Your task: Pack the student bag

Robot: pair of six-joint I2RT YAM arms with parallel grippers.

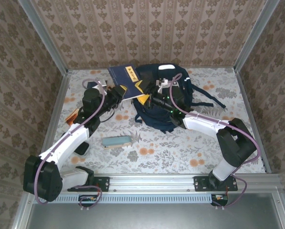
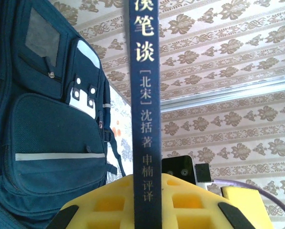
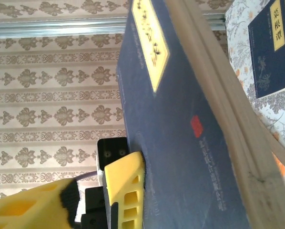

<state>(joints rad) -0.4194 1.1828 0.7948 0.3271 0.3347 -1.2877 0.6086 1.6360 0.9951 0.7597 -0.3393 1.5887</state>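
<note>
At 7 o'clock of the table, nearest to the arm bases, a teal case was seen lying flat. Further in, toward 11 o'clock, a navy book was held tilted above the table. Its spine was clamped between the yellow fingers of the left gripper, which was closed on it. The right gripper was found just beside the book, at its 4 o'clock side, with the jaws standing apart. One finger was touching the cover, and nothing was gripped. A second navy book was seen lying on the table beyond. The bag was placed farthest, at 12 to 1 o'clock, just behind both grippers, its pockets facing the left wrist camera.
</note>
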